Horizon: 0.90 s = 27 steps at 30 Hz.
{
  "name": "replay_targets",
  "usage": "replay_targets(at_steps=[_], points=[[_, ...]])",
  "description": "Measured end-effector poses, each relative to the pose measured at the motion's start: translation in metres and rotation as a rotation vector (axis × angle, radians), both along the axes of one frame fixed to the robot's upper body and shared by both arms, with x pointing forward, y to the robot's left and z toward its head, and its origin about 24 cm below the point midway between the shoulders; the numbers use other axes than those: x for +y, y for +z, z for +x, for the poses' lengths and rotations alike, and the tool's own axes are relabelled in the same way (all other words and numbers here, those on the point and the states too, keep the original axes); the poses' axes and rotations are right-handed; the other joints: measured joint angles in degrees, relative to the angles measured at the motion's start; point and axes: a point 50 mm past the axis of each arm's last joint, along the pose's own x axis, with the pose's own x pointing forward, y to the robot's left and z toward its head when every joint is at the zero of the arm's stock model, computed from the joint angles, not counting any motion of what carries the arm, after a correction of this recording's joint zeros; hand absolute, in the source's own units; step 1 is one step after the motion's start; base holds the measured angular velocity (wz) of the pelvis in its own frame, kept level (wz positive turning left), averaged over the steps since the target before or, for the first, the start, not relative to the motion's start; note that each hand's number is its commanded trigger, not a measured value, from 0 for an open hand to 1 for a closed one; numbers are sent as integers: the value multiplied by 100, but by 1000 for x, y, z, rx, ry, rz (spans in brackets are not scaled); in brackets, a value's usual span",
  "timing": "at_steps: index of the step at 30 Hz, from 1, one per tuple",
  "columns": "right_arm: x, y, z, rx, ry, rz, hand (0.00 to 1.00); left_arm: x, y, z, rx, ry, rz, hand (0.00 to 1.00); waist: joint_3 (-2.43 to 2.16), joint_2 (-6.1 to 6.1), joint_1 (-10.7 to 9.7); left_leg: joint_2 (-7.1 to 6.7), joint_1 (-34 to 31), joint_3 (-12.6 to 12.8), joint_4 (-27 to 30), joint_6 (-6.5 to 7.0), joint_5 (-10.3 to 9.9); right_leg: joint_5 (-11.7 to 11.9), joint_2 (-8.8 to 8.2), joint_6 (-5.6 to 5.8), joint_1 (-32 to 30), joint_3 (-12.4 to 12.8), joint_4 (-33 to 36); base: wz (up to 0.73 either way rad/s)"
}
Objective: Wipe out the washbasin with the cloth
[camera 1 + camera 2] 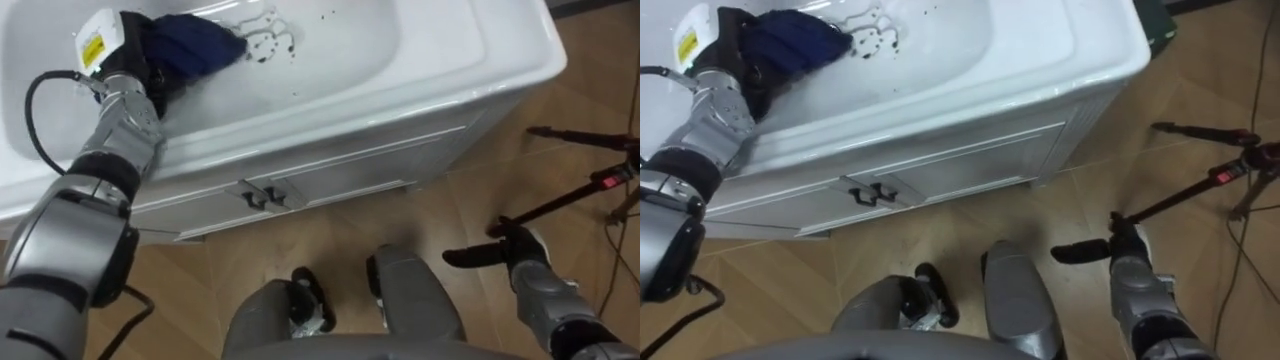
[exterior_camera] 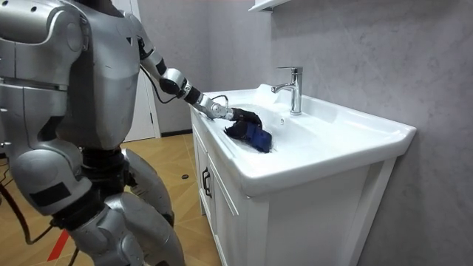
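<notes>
Status: wipe is underway, not done. My left hand [image 1: 138, 52] is down in the basin [image 1: 450, 60], fingers clamped round a bunched dark blue cloth [image 1: 200, 42]. The cloth sits on the bowl surface at my left end of the basin. In the room view it lies on the near slope of the bowl, short of the tap [image 2: 294, 87]. Dark specks [image 1: 268, 42] lie on the white just beside the cloth's free edge, with a few more [image 1: 325, 15] further along toward the back, so that patch clearly needs a pass. The rest of the bowl out to my right looks white, but I can't tell whether it's wiped or simply never dirty. My right hand [image 1: 495, 253] hangs low at my side over the wooden floor, fingers straight, holding nothing, well clear of the basin. I'm standing at an angle to the cabinet [image 1: 330, 165], a little back from its doors. A tripod [image 1: 590, 185] stands on the floor off to my right, apart from the idle hand. My estimate: early to mid task. What's left is to sweep the cloth rightward through the specks, then cover the remaining bowl and rim.
</notes>
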Motion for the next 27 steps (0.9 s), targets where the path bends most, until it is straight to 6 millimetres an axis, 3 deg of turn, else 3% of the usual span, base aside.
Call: replay_targets(at_steps=[7,14,23,27], points=[[4,-3,-5,10,-9,20,0,-26,6,9,-42,-95,-192,100,21,-32,-124,-9,-43,9,10,47,-48,-15,-9,45,-17,3,-22,0],[4,-1,-3,-42,-56,55,0,-46,13,14,-95,-167,-236,100,24,-27,-168,18,-68,52,128,72,-153,-42,11,92,-13,33,-35,0],[2,-7,-8,-3,-36,62,0,-93,25,18,-185,-316,-270,100,34,-2,-441,8,-75,185,73,132,-200,-92,4,184,-19,116,-54,1],[0,-9,-13,18,-40,61,0,-96,29,19,-211,-322,-276,100,31,10,-441,15,-110,253,69,142,-209,-89,-3,193,-94,146,-34,-4]])
